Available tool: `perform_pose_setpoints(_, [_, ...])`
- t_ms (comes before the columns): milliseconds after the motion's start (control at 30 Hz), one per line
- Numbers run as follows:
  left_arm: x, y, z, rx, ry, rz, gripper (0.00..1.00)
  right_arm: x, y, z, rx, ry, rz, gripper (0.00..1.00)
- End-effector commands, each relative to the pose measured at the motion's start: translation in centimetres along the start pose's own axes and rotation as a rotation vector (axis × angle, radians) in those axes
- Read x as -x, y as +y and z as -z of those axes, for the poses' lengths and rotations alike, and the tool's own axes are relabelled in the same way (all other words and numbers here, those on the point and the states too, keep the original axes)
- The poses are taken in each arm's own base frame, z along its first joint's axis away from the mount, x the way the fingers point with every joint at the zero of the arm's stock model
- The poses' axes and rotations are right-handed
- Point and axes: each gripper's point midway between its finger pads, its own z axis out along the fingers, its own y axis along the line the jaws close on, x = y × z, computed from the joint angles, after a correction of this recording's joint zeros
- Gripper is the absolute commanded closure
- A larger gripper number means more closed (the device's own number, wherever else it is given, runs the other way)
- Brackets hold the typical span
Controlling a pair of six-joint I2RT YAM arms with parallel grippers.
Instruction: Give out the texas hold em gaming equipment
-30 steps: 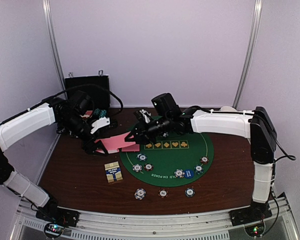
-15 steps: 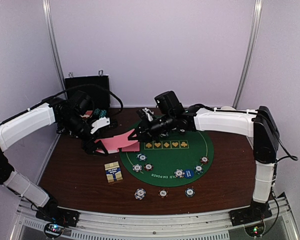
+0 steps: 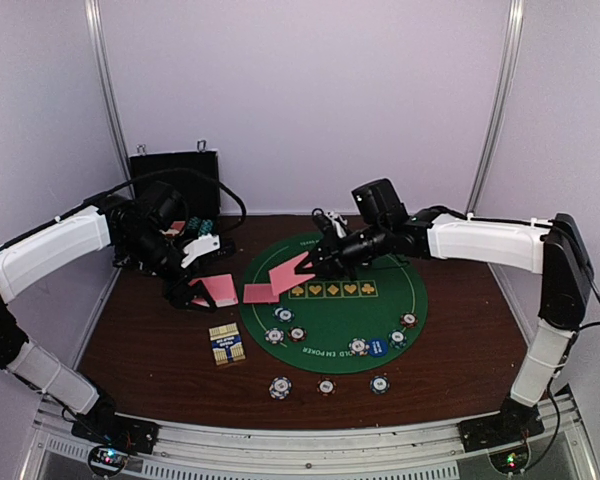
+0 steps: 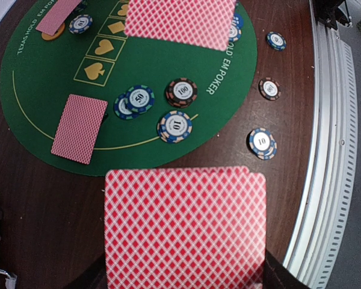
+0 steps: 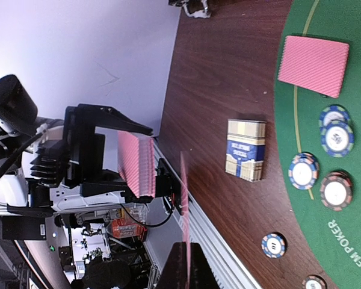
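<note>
Here, the left arm's fingers (image 5: pixel 114 120) are clamped on a deck of pink-backed cards (image 4: pixel 185 226), held above the bare bench (image 3: pixel 150 340) just off the left side of the green felt mat (image 3: pixel 330 305). The right arm reaches across the far half of the mat, and its fingers (image 5: pixel 183 268) pinch a single card (image 3: pixel 292 272) by one end. That card is lifted and tilted over the mat's left part; the right wrist camera sees it edge-on. A second card (image 3: pixel 261 293) lies face down and flat just inside the mat's left rim, between the deck and the row of suit symbols. In the left wrist view a third card (image 4: pixel 59 15) rests at the mat's far side, overlapping an orange disc (image 4: pixel 51 33). Stripe-edged poker chips (image 3: pixel 283 314) sit in small groups on the near half of the mat. A blue disc (image 3: pixel 377 348) lies close to the mat's front edge among them. Three more chips (image 3: pixel 325 386) lie in a row on the bench just beyond that front edge. A small card box (image 3: pixel 226 345) lies flat on the bench near the mat's near-left edge. A black case (image 3: pixel 175 180) stands open well behind the mat's left side.
</note>
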Motion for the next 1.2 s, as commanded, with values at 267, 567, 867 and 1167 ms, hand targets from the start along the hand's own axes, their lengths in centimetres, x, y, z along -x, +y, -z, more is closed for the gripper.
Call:
perform_pose_setpoints(267, [1.7,0.2,1.3,0.017,-0.062,-0.035,1.0,-2.0,-13.3,4.3,-0.291,0.001,-0.09,1.0])
perform_pose_setpoints(567, [1.8,0.1,1.4,0.015,-0.064,-0.035,1.0,-1.8,-18.9,6.1,-0.462,-0.002,-0.095,1.0])
perform_pose_setpoints(867, [2.0,0.0,1.4,0.007,-0.067,-0.034,1.0,-2.2,-21.6,7.5,-0.618,0.038,-0.061,0.94])
perform_pose_setpoints(1167, [2.0,0.0,1.5,0.003,-0.068,-0.033,1.0,-0.4,-20.1,9.9,-0.725,-0.022,0.013,0.42])
